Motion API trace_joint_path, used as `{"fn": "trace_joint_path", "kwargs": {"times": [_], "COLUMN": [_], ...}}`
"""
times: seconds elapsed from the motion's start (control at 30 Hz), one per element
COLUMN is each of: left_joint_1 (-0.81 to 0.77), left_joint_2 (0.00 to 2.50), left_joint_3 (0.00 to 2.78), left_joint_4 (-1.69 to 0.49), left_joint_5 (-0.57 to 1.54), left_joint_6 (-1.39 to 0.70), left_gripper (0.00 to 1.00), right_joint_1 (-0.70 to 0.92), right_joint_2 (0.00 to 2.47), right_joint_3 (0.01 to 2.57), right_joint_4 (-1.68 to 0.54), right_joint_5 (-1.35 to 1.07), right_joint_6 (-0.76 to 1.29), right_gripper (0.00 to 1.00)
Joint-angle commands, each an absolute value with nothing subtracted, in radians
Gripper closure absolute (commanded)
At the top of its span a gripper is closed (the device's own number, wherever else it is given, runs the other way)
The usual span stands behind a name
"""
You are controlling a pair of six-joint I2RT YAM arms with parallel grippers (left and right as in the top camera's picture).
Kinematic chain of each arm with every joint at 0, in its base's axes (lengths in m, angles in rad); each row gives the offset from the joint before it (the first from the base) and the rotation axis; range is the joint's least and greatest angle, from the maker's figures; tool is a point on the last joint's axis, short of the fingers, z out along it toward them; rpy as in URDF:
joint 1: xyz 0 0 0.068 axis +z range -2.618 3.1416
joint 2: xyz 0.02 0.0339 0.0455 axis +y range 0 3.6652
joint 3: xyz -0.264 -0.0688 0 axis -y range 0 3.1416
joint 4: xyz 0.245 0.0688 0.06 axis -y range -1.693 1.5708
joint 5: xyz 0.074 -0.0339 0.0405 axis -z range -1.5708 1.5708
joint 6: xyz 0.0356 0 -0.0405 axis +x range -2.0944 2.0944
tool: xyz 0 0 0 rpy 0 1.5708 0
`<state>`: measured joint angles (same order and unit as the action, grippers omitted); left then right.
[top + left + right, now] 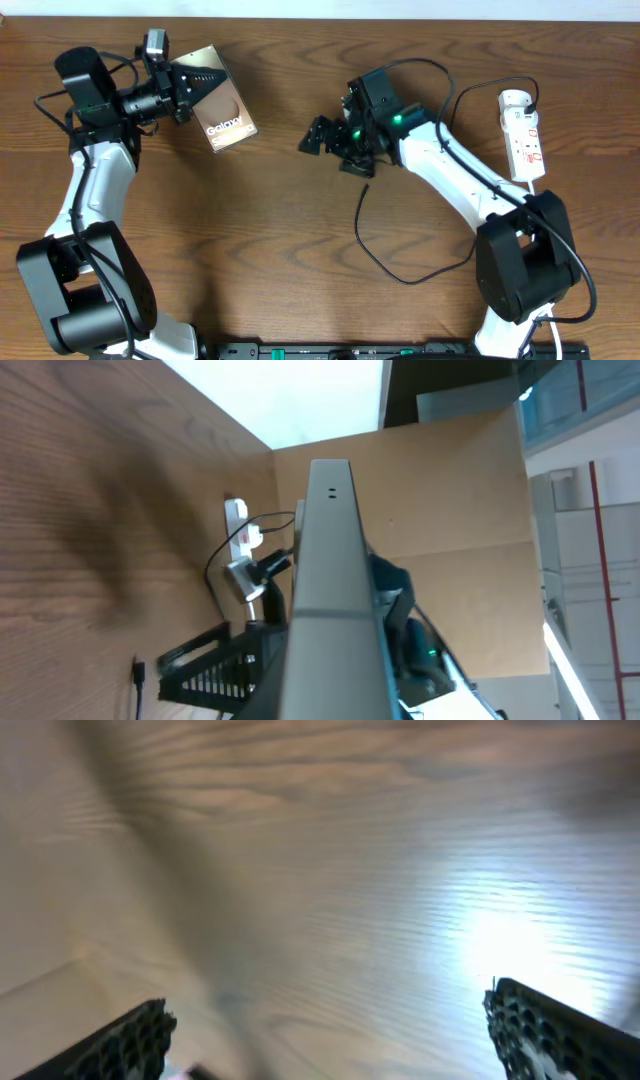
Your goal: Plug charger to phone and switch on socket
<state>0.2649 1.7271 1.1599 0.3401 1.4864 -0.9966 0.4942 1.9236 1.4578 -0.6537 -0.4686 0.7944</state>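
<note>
- Phone (232,118) is held above the upper left of the table (250,230), clamped at one end by the left gripper (205,85). Its brown face with the white "Galaxy" lettering is turned up toward the overhead camera.
- Left gripper jaws are clenched on the phone's flat faces. In the left wrist view the phone (325,560) appears edge-on, running up the centre of the frame.
- The phone's far end is clear of the table.
- Right gripper (312,135) is near the table centre, well apart from the phone. Its jaws are spread fully and hold nothing.
- In the right wrist view the right gripper (325,1020) shows only bare wood grain between its two fingers (545,1030); the frame is blurred.
- Charger (400,278) lies loose on the table. Its thin black cable starts just below the right gripper, loops toward the front edge and passes under the right arm.
- Connector tip is visible on the wood in the left wrist view, touched by neither gripper.
- Socket (524,135) lies at the far right edge, its rounded end away from the robot, with a black plug seated near that end.
</note>
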Motion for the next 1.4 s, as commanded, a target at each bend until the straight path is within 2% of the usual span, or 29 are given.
{"fn": "trace_joint_path", "kwargs": {"times": [0.0,0.47,0.9,0.93,1.37], "left_joint_1": [0.247,0.113,0.111,0.11,0.11], "left_joint_2": [1.759,1.896,1.896,1.896,1.897], "left_joint_3": [1.182,1.182,1.182,1.182,1.182], "left_joint_4": [0.346,0.347,0.347,0.347,0.346], "left_joint_5": [1.5,1.504,1.512,1.512,1.52], "left_joint_6": [-0.968,-0.891,-0.863,-0.86,-0.846], "left_gripper": [0.93,0.93,0.93,0.93,0.93], "right_joint_1": [0.496,0.565,0.598,0.599,0.62], "right_joint_2": [1.917,1.917,1.917,1.917,1.917], "right_joint_3": [1.491,1.49,1.464,1.461,1.443], "right_joint_4": [-0.735,-0.892,-0.923,-0.923,-0.89], "right_joint_5": [-0.289,-0.086,0.077,0.082,0.099], "right_joint_6": [0.7,0.722,0.789,0.789,0.788], "right_gripper": [0.01,0.01,0.03,0.01,0.01]}}
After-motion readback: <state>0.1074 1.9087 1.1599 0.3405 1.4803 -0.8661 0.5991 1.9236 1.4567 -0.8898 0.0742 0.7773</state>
